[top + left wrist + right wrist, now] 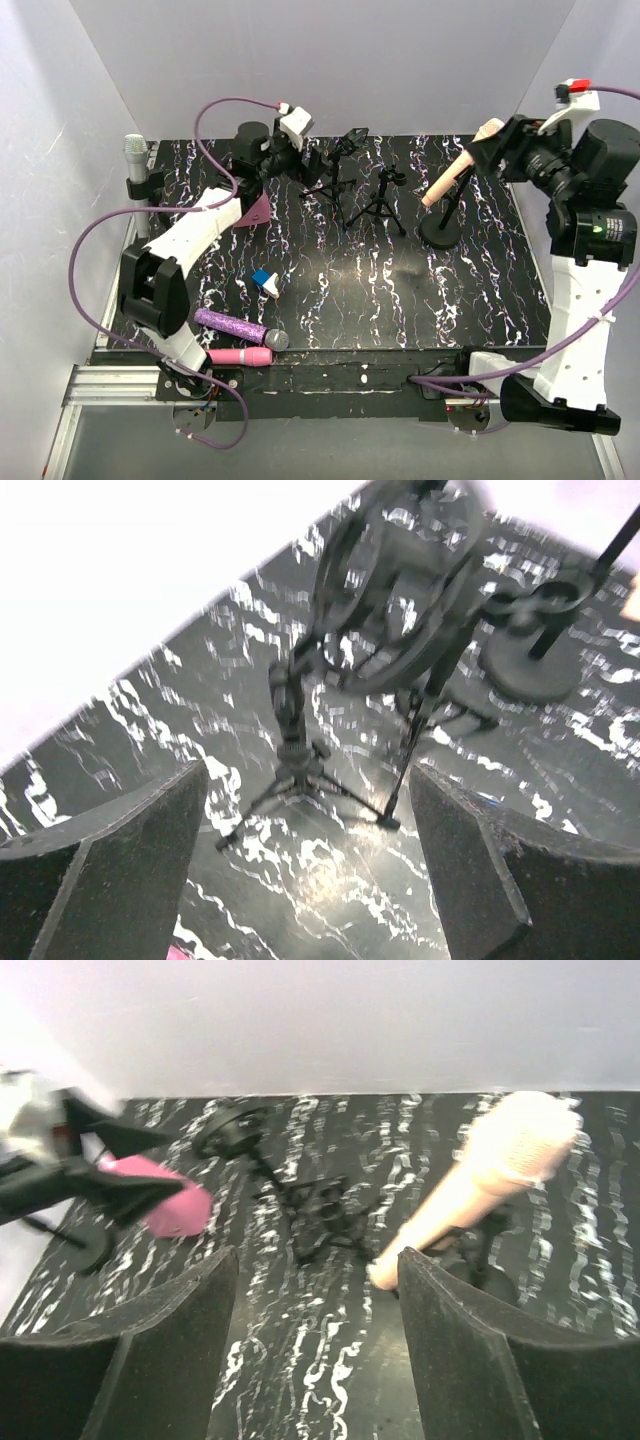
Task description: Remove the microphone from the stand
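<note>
The peach microphone (455,172) sits clipped in its round-based stand (441,232) at the far right of the tabletop (400,290), long axis slanting from head, up and far right, to tail, down and near left. The right pincer (315,1265), spread and empty, hovers just beside the head, the nearer of the 2. The left pincer (305,790), also spread and empty, faces the small tripods (378,205), well apart.

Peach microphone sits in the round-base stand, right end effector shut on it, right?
Not quite: the right end effector is open, not shut on anything, as the right wrist view shows. The peach microphone does sit in the round-base stand.
</note>
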